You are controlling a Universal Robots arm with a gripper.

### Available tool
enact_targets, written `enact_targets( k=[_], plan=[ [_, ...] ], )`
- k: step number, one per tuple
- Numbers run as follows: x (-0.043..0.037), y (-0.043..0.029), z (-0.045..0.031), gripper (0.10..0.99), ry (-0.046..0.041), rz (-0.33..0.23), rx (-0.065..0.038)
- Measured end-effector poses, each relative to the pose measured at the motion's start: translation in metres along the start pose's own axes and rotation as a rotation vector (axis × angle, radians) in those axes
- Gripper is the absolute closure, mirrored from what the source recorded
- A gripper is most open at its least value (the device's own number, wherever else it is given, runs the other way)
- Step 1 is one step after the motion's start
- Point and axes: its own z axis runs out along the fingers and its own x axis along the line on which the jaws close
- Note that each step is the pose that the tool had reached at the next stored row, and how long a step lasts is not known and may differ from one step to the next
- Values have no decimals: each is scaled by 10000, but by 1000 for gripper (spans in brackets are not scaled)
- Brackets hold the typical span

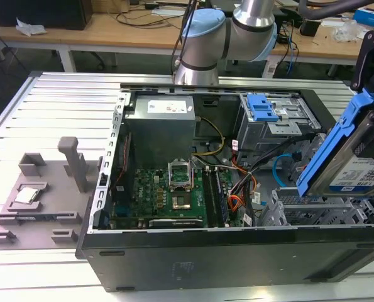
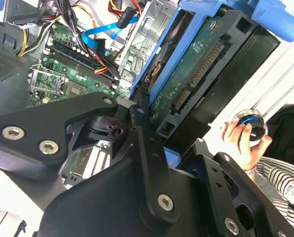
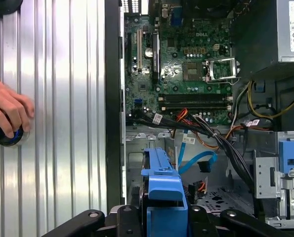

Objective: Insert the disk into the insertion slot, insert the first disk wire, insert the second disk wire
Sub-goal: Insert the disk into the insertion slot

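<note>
The disk [image 1: 357, 168], a flat silver hard drive in a bright blue plastic carrier, hangs tilted, and I see the black gripper [image 3: 164, 219] clamped on it. Just below it is the insertion slot [image 1: 286, 212], a silver perforated sheet-metal cage. The cage sits inside the open black computer case [image 1: 174, 267], alongside the green motherboard [image 1: 165, 192] and loose cables [image 1: 249, 170].

Disk [image 1: 363, 171]: silver, white-and-blue label, in a bright blue carrier.
Insertion slot [image 1: 287, 211]: silver, perforated.
Gripper [image 3: 166, 219]: black.
Motherboard [image 1: 168, 195]: green.
Case [image 1: 237, 258]: black.
Table [image 1: 55, 107]: silver, ribbed.
Fixture [image 1: 42, 201]: grey.
Arm [image 1: 205, 38]: silver, pale-blue caps.
Latch [image 1: 262, 107]: blue.
Power supply [image 1: 160, 123]: grey, 1 white label.
Flat cable [image 3: 198, 160]: blue.
Workbench [image 1: 111, 28]: pale wood.
Knob [image 2: 250, 123]: black, blue ring.
Sleeve [image 2: 285, 173]: white, dark stripes.
</note>
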Motion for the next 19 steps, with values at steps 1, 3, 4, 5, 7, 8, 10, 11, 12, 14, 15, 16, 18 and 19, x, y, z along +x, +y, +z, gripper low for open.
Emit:
enact_targets(
  k=[1, 3, 4, 5, 7, 8, 10, 11, 12, 14, 15, 16, 18, 19],
  plan=[
    [0, 0, 6, 722, 0, -1, 0],
    [0, 0, 35, 722, 0, 0, 0],
    [-10, 6, 47, 722, -2, 2, 0],
    [-25, 15, 56, 722, 0, 0, 0],
    [-46, 29, 72, 722, 0, 1, 0],
    [-59, 36, 84, 722, 0, 0, 0],
    [-71, 44, 106, 722, -1, -2, 0],
    [-72, 45, 118, 722, -1, -1, 0],
    [-73, 46, 126, 722, 0, 0, 0],
    [-73, 46, 135, 722, 2, 0, 0],
    [-74, 45, 142, 722, 2, 0, 0],
    [-73, 45, 154, 722, 0, 0, 0],
    [-73, 45, 162, 722, 1, 0, 0],
    [-73, 44, 169, 722, 0, 0, 0]
  ],
)
